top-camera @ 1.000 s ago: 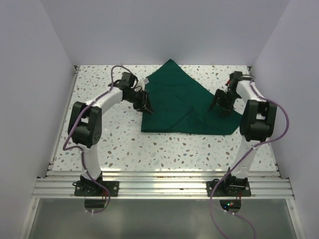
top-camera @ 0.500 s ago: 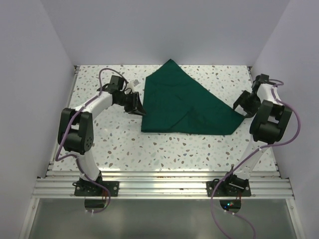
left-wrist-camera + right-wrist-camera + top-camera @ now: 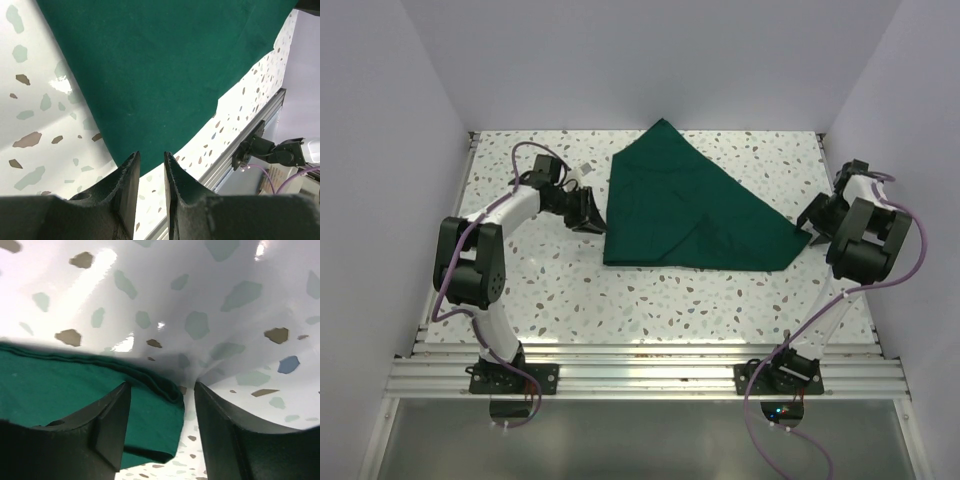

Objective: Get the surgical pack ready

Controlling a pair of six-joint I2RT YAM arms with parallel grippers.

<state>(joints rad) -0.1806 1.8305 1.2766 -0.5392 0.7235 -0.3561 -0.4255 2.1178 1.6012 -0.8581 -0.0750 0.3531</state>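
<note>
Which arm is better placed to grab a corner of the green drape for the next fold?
Right, probably. The right gripper, jaws open, straddles the surgical pack at its right corner; the left gripper, jaws barely parted, sits just short of the near-left corner.

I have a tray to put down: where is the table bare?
Most room: the table strip between the green drape and the front rail. Both far corners are bare too. Crowded: the drape's left edge, by the left gripper, and its right corner, by the right gripper.
</note>
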